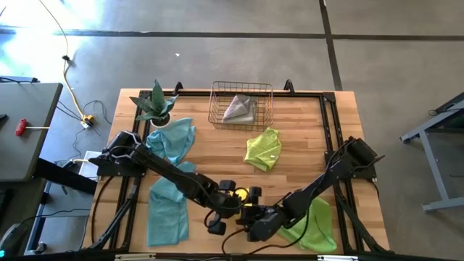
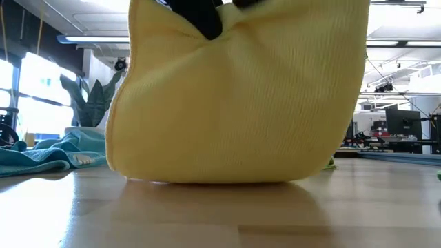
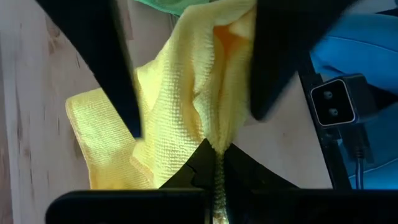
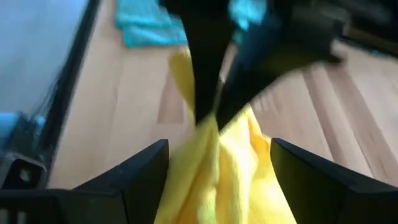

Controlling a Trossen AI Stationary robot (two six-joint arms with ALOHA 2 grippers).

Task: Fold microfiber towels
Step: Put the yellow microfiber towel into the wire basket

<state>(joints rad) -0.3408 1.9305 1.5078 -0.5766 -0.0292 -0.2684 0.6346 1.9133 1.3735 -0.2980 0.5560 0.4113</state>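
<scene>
A yellow towel [image 2: 234, 103] hangs near the table's front edge, bunched at its top, with its lower edge on the wood. My left gripper [image 3: 217, 152] is shut on that bunched top; in the high view it [image 1: 230, 191] reaches in from the left. My right gripper [image 4: 219, 148] is open, one finger on either side of the yellow towel [image 4: 224, 168] beside the left gripper's hold. Whether those fingers touch the cloth, I cannot tell. In the high view the right gripper [image 1: 252, 214] comes in from the right. My left gripper pinches a gathered ridge of the yellow towel [image 3: 214, 134] between its two fingers, several layers bunched together. The fingers slant down from above. The towel hangs below them, spreading wide, and its lower edge [image 2: 227, 178] rests on the table.
Two teal towels [image 1: 174, 139] [image 1: 167, 210] lie at the left and two lime green ones [image 1: 264, 148] [image 1: 316, 226] at the right. A wire basket [image 1: 217, 116] at the far edge holds a grey towel [image 1: 239, 109]; a potted plant [image 1: 156, 105] stands left of it.
</scene>
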